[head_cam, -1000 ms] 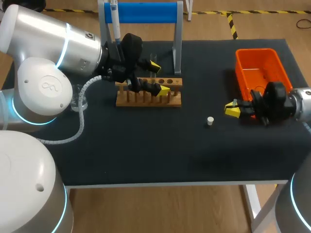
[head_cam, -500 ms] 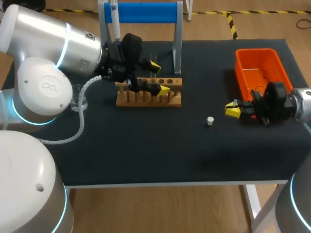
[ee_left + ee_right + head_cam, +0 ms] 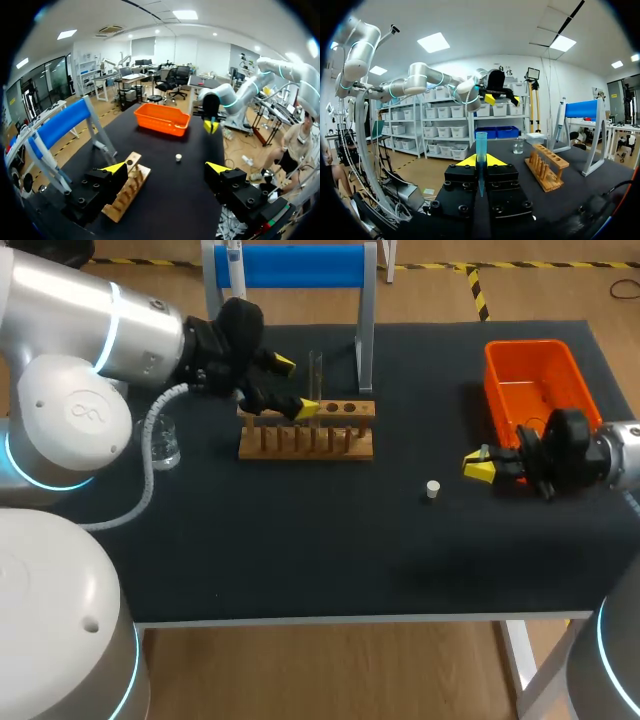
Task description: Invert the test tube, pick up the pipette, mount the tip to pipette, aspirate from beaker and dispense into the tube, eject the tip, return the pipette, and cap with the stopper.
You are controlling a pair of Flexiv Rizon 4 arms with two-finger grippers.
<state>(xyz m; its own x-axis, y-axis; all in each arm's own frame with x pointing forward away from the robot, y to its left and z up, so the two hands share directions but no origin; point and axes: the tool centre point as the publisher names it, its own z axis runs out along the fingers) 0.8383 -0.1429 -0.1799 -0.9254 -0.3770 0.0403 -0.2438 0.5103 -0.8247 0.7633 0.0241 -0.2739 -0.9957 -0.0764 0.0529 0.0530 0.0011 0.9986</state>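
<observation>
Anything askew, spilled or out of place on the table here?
Nothing stands out. The test tube stands upright in the rack, the stopper lies on the table, the beaker is upright, and no spill shows. The right gripper holds a pipette tip.

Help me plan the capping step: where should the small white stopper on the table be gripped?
Probably across its round sides, coming straight down from above: the stopper is short, sits alone on the black table, with free space all around for the jaws.
</observation>
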